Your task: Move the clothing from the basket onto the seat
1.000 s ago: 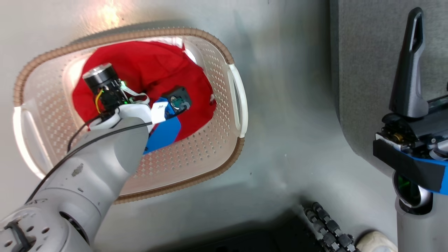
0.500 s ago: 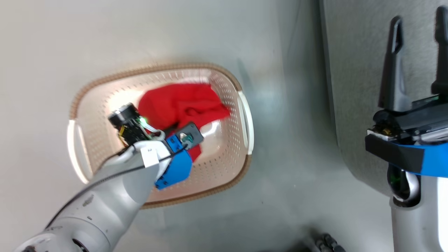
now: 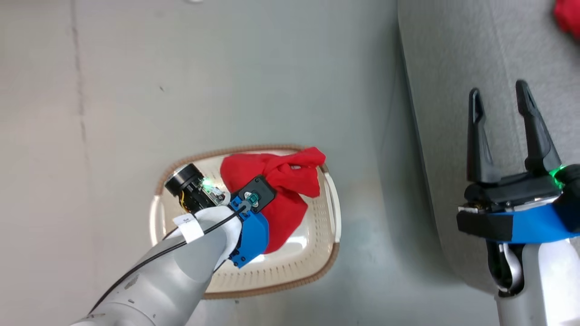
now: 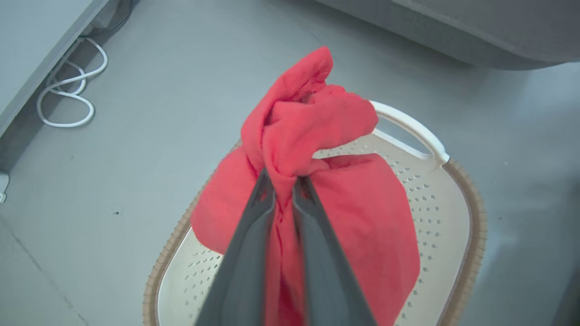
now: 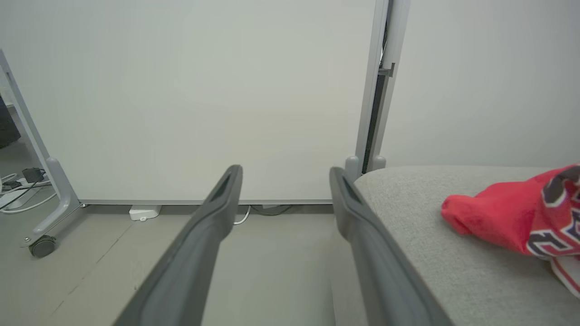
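Left claw (image 4: 283, 181): we see its two dark fingers pressed almost together, pinching a bunched fold of the plain bright red soft fabric garment (image 4: 326, 131).
Plain garment: it hangs from that pinch over the small cream perforated plastic basket (image 3: 299, 267) with a brown woven-look rim. We cannot tell whether its hem touches the basket floor.
Seat: the large light-grey upholstered sofa cushion (image 3: 453, 68) lies to the right, apart from the basket.
Right claw (image 3: 497, 88): its fingers are spread wide and empty at the seat's edge, and we judge it is moving.
Lettered garment: the red garment with black-and-white lettering (image 5: 521, 217) already lies on the seat.
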Available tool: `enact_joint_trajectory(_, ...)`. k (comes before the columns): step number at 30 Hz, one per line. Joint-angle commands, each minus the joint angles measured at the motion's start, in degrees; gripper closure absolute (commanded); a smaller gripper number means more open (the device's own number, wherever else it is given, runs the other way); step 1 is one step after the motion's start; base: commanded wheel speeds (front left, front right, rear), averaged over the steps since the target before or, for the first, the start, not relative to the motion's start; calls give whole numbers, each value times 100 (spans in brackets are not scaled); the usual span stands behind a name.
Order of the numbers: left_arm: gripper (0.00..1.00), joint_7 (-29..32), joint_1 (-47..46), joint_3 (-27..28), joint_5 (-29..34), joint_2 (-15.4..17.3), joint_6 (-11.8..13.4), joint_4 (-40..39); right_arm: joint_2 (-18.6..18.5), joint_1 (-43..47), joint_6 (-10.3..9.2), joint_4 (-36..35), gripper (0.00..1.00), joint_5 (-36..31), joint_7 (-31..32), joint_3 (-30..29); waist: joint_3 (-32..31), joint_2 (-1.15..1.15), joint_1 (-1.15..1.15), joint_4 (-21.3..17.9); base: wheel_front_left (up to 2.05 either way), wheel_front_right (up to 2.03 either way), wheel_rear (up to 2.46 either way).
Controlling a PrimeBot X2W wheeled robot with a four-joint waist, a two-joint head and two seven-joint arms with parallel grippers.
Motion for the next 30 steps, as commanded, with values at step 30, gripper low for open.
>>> enact_joint_trajectory(30,100,-252,886,2045,-704,408,258,-1997,-5,1376,3,760,0,156,-3,65,-2673,0,1,626,0,0,0)
